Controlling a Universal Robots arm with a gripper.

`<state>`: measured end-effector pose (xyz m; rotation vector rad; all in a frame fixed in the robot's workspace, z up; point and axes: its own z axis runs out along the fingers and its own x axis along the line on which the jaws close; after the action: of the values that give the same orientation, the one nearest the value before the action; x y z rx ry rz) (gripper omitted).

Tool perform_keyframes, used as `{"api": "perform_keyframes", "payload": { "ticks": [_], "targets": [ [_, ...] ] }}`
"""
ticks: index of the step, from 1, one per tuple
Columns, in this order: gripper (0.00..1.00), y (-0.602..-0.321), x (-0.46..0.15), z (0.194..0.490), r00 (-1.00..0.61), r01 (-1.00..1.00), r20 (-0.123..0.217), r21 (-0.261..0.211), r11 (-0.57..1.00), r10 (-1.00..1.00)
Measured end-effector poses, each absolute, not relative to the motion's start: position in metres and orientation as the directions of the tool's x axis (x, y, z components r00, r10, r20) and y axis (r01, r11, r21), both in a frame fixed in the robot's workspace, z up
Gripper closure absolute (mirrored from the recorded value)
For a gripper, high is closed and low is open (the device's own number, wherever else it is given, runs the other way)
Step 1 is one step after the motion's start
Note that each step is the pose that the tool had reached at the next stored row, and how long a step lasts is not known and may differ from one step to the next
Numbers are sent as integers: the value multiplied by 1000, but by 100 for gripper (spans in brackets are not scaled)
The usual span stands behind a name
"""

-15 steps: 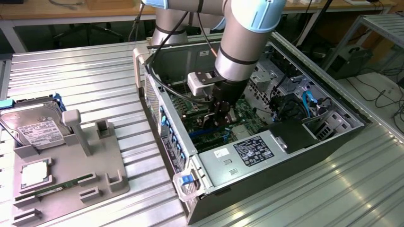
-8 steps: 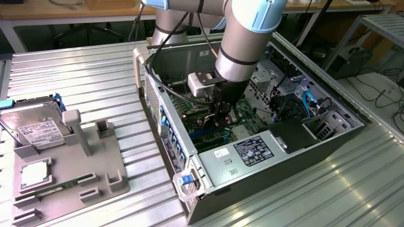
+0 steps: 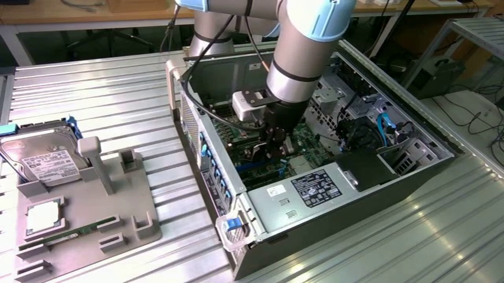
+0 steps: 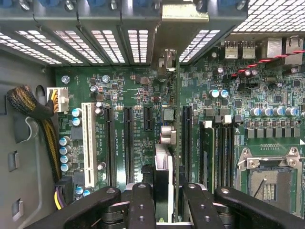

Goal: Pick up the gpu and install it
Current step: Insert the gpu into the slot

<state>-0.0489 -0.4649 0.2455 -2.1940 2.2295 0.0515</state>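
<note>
The gpu (image 4: 164, 176) is seen edge-on in the wrist view, a thin dark card standing upright over the green motherboard (image 4: 119, 86). Its pale metal bracket (image 4: 185, 12) lies against the case's rear slot openings. My gripper (image 4: 170, 210) is shut on the card's top edge, one black finger (image 4: 142, 205) on each side. The card runs alongside the long black expansion slots (image 4: 127, 143); I cannot tell whether it is seated. In the exterior view my gripper (image 3: 275, 147) reaches down into the open computer case (image 3: 417, 177).
A grey parts tray (image 3: 141, 236) at the exterior view's left holds a hard drive (image 3: 43, 159), a processor (image 3: 43, 215) and a memory stick (image 3: 71, 233). Inside the case are a braided cable bundle (image 4: 28, 102), a processor socket (image 4: 269, 183) and the power supply (image 3: 315, 187).
</note>
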Motion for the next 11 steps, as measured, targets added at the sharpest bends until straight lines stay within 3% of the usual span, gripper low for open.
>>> {"api": "perform_keyframes", "payload": {
  "ticks": [11],
  "targets": [
    [72, -465, -53, 245, -16, -1000, -32, 14, 16, -999]
  ]
}}
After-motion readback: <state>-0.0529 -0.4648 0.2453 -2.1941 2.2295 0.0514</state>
